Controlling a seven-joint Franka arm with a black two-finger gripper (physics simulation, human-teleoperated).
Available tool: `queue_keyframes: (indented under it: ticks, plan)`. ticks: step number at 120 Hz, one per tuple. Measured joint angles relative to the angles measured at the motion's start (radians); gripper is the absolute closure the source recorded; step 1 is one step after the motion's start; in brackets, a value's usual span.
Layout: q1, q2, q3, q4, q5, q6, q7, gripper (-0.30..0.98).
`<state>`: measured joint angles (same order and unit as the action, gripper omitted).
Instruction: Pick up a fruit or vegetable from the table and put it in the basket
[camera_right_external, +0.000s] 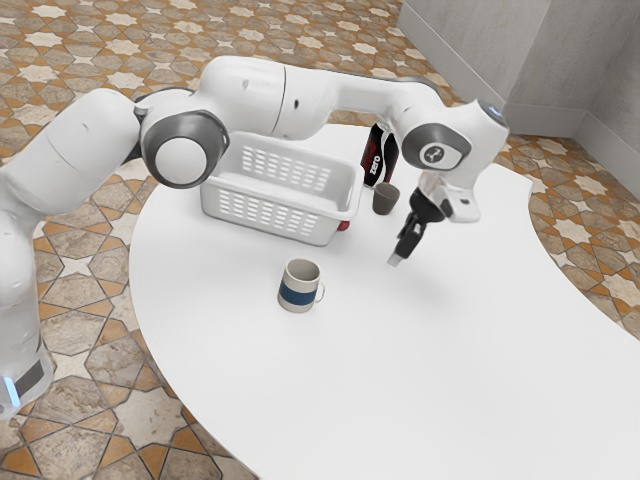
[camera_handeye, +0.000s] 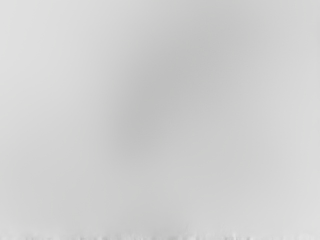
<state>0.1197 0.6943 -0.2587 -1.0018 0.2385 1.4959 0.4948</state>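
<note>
From where I stand in the room, I see the black two-finger gripper (camera_right_external: 396, 260) of the white robot arm (camera_right_external: 251, 95), pointing obliquely down at the smooth white table (camera_right_external: 440, 350). Whether its jaws are wide or narrow, I cannot tell, and the small distance from their tips to the table I cannot judge neither. In the exterior view, a small red rounded thing (camera_right_external: 343, 225) is to the left of the jaws and a little higher than them. It is partly hidden by the white plastic basket with slotted walls (camera_right_external: 265, 212), outside of it and just beside its corner; which fruit or vegetable it is, I cannot say. The basket stands farther to the left from the jaws, in the same view. The small grey-brown cup (camera_right_external: 386, 199) is up and slightly left of the jaws, and beyond it, more far from them, is the dark bottle with white "zero" lettering (camera_right_external: 375, 158). The cream mug with a blue band (camera_right_external: 299, 291) stands down and left of the jaws, upright. Before the gripper, the wrist view gives a pale grey surface with one soft darker shade
</note>
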Motion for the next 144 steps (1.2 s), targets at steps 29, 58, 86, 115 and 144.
queue_keyframes:
  ticks: [29,58,86,115,144]
  plan:
    - [0.001,0.001,0.001,0.0,-0.003,-0.043,-0.004,0.0]
    - [0.011,0.0,0.001,0.0,-0.004,-0.068,-0.006,0.0]
    - [0.012,0.0,0.001,-0.001,-0.003,-0.078,-0.007,0.0]
    - [0.014,0.001,0.0,-0.002,-0.003,-0.085,-0.008,0.0]
    - [0.03,0.001,0.0,-0.003,-0.003,-0.088,-0.009,0.0]
